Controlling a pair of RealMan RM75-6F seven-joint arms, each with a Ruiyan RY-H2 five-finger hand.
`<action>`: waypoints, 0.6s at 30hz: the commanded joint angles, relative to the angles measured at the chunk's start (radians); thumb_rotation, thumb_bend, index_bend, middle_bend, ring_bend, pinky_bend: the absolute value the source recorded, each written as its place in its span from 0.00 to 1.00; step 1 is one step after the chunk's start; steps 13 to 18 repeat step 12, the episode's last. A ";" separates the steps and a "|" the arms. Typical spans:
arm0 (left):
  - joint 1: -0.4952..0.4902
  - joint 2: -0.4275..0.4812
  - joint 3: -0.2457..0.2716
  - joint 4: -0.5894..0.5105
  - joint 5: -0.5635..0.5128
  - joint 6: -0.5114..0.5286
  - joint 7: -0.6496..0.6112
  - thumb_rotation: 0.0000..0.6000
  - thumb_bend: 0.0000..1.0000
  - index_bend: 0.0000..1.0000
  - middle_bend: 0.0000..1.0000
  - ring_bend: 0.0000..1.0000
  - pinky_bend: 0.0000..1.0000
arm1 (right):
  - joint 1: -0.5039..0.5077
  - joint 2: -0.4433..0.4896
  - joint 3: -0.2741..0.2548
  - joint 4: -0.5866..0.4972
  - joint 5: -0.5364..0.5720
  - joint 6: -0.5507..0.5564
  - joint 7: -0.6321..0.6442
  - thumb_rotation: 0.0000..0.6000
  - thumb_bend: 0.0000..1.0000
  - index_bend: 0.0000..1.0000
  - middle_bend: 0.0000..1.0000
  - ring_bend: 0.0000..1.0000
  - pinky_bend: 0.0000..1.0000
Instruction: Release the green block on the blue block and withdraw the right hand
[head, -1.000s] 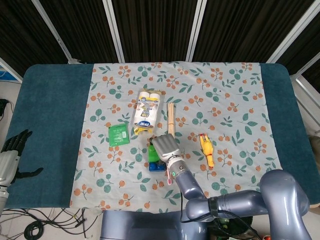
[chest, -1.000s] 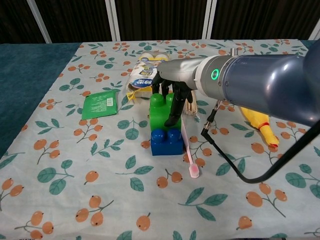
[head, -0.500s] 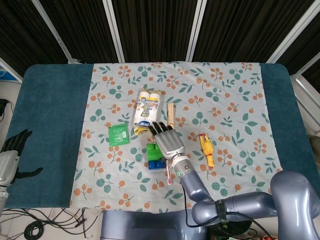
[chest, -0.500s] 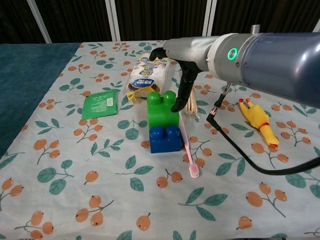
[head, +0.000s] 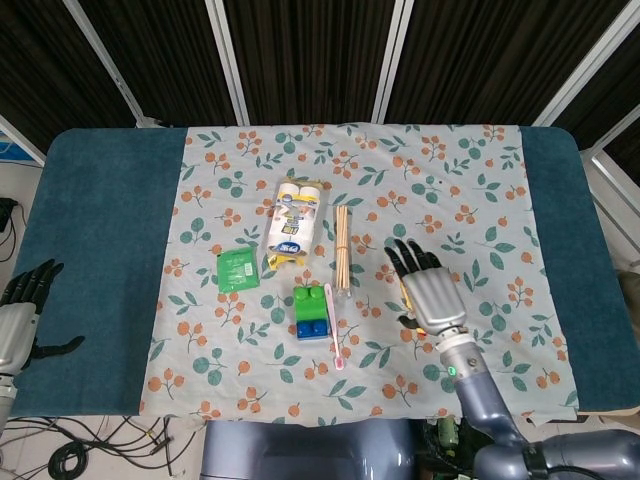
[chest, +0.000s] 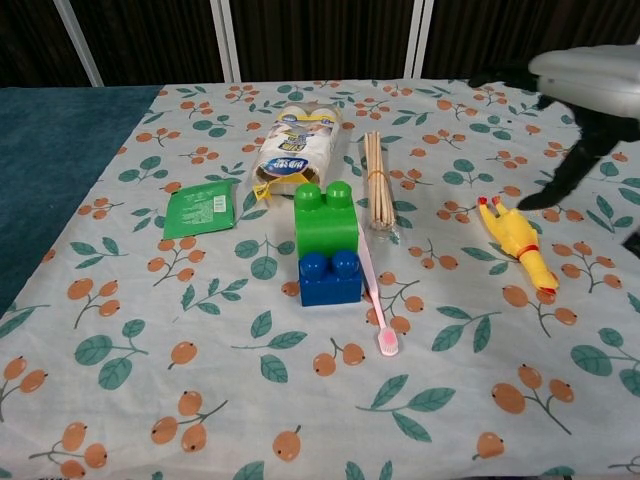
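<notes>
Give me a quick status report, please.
Right robot hand open, clear. Left robot hand idle. Green block resting on blue block. Nothing obstructing.

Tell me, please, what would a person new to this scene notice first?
Probably the green block standing on the blue block in the middle of the floral cloth, with a pink toothbrush lying along their right side. Next, the right hand, fingers spread and holding nothing, hovering above the yellow rubber chicken to the right.
</notes>
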 joint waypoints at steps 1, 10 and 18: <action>0.003 -0.006 0.002 0.004 0.005 0.008 0.014 1.00 0.00 0.00 0.00 0.00 0.00 | -0.180 0.087 -0.141 0.070 -0.190 0.124 0.145 1.00 0.09 0.00 0.00 0.00 0.18; 0.009 -0.022 0.001 0.018 0.007 0.030 0.063 1.00 0.00 0.00 0.00 0.00 0.00 | -0.389 0.131 -0.195 0.203 -0.329 0.237 0.323 1.00 0.08 0.00 0.00 0.00 0.18; 0.010 -0.025 0.001 0.016 0.003 0.029 0.067 1.00 0.00 0.00 0.00 0.00 0.00 | -0.410 0.137 -0.188 0.221 -0.340 0.230 0.352 1.00 0.08 0.00 0.00 0.00 0.18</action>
